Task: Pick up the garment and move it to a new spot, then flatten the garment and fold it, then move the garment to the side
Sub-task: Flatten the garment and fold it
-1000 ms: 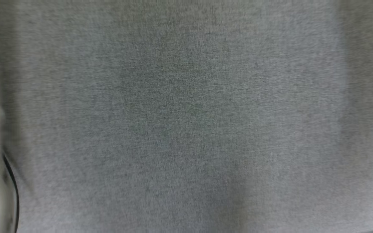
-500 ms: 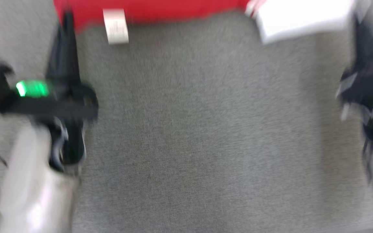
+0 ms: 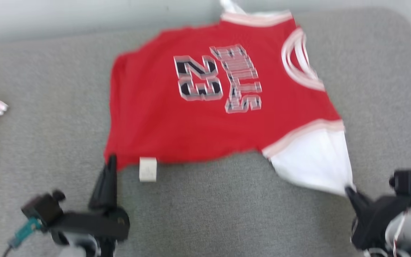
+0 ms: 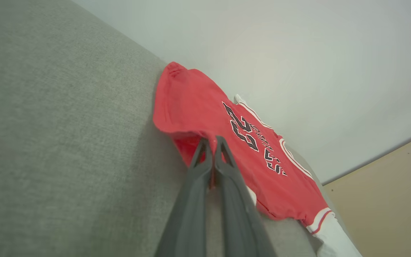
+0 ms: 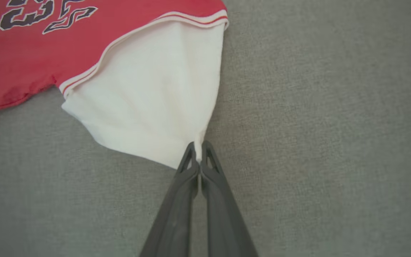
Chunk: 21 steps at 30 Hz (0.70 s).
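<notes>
The red garment (image 3: 155,117) lies on the grey cushion (image 3: 48,89), left tool (image 4: 211,141) pinching its hem corner, right tool (image 5: 198,144) its white sleeve tip; draw both apart evenly and low to flatten

Setting: home-like living room, probably
Seat: grey woven-fabric sofa cushion (image 3: 205,214), rounded corner at 1 o'clock
Backdrop: plain pale wall (image 3: 84,14), 12 o'clock
Floor (image 4: 387,192): tan, 4 o'clock in left wrist view
Laundry: red jersey (image 3: 198,117) spread on cushion
</notes>
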Motion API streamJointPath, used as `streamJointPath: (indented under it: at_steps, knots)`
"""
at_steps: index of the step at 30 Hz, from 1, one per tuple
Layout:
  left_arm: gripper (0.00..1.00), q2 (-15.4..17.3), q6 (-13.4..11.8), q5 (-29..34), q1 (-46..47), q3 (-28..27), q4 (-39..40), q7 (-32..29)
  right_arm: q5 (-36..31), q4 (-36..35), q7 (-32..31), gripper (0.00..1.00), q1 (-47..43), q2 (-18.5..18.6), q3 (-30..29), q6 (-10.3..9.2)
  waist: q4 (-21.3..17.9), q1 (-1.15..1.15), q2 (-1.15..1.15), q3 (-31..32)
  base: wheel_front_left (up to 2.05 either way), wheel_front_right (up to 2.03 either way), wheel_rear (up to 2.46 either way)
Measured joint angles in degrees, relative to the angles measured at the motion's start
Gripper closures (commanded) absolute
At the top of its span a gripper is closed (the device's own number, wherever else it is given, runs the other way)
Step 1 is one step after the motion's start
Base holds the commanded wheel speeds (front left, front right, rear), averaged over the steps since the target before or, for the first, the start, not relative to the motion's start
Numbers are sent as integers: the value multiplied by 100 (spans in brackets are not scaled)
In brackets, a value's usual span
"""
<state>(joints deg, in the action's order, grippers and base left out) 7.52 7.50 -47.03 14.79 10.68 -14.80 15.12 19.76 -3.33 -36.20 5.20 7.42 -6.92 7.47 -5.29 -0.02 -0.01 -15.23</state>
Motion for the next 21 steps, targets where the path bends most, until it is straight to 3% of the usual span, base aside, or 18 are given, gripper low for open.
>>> streamJointPath:
  at_steps: [12, 16, 21]
  knots:
    - [100, 151, 0, -7, -1003, 286, -83, -16, -432, -657, -1233, 100, -1123, -335, -533, 0, 181, 1, 0, 732, 0, 0, 0]
    - [100, 123, 0, -7, -1176, 236, 7, -15, -495, -857, -1050, 100, -1104, -381, -603, 0, 232, 1, 0, 839, 0, 0, 0]
    - [100, 76, -1, -2, -1110, 178, 222, -14, -335, -965, -371, 100, -642, -415, -376, -1, 254, 2, 1, 855, 0, 0, 0]
